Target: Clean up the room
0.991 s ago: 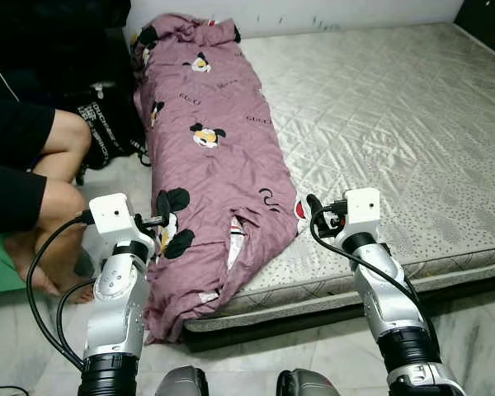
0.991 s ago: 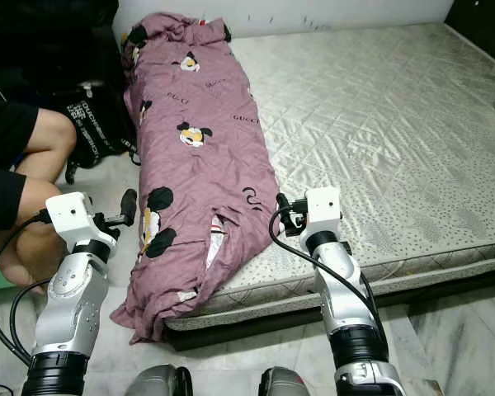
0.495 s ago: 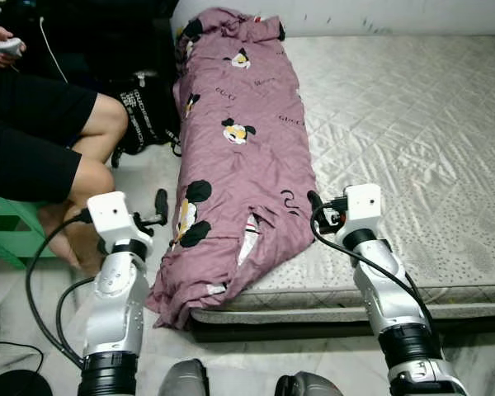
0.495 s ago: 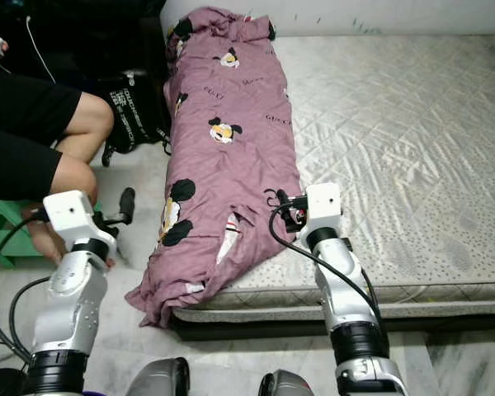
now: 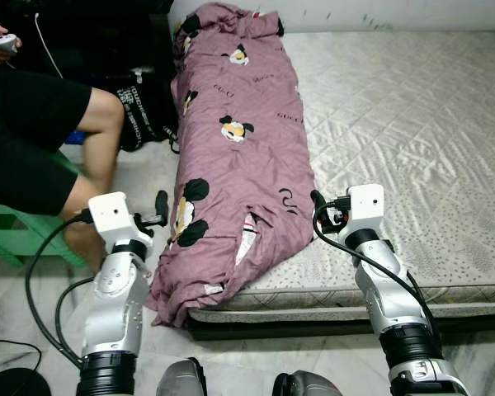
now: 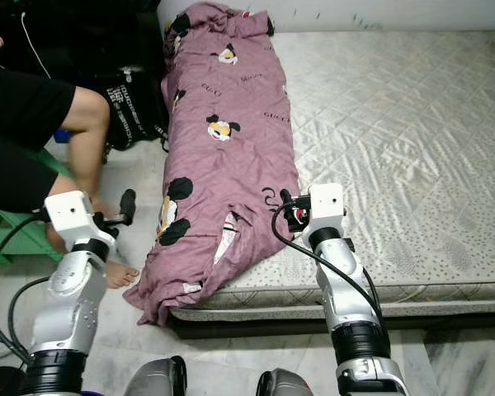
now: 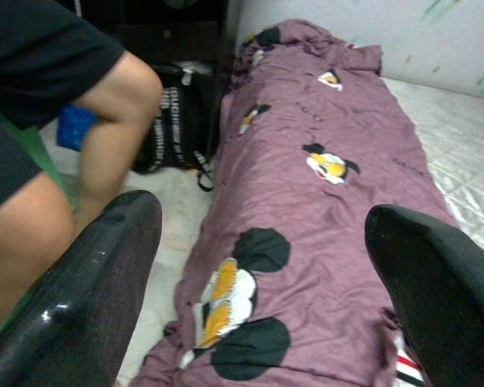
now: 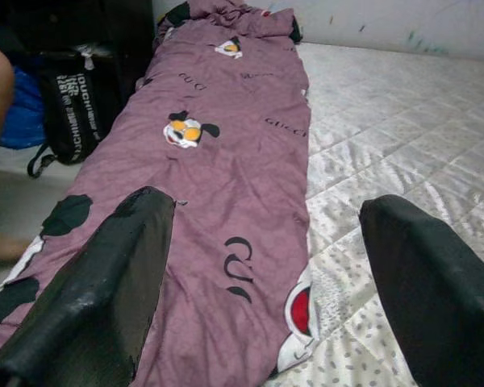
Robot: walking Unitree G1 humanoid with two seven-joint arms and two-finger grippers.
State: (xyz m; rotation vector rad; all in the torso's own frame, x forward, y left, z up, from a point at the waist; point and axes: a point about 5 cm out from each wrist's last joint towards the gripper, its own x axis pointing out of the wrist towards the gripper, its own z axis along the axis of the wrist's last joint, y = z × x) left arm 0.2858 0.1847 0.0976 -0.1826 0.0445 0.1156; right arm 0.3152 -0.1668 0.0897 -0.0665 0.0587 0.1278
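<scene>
A purple blanket (image 5: 235, 148) printed with cartoon mice lies in a long heap along the left side of the grey quilted mattress (image 5: 412, 124). Its near end hangs over the mattress's front left corner toward the floor. My left gripper (image 5: 160, 205) is held open over the floor, just left of the hanging end. In the left wrist view the left gripper (image 7: 262, 214) points along the blanket (image 7: 323, 210). My right gripper (image 5: 317, 200) is open at the blanket's right edge, above the mattress. The right wrist view has the right gripper (image 8: 266, 201) facing the blanket (image 8: 226, 161). Nothing is held.
A person (image 5: 33, 124) in black sits on a green stool (image 5: 8, 231) at the left, one bare leg close to my left arm. A black bag (image 5: 140, 115) stands on the floor beside the bed. A black cable (image 5: 8, 371) lies at the lower left.
The camera has swung left, so the whole scene shifted right. The person's leg has moved and now stands more upright. Both grippers keep their pose and stay open.
</scene>
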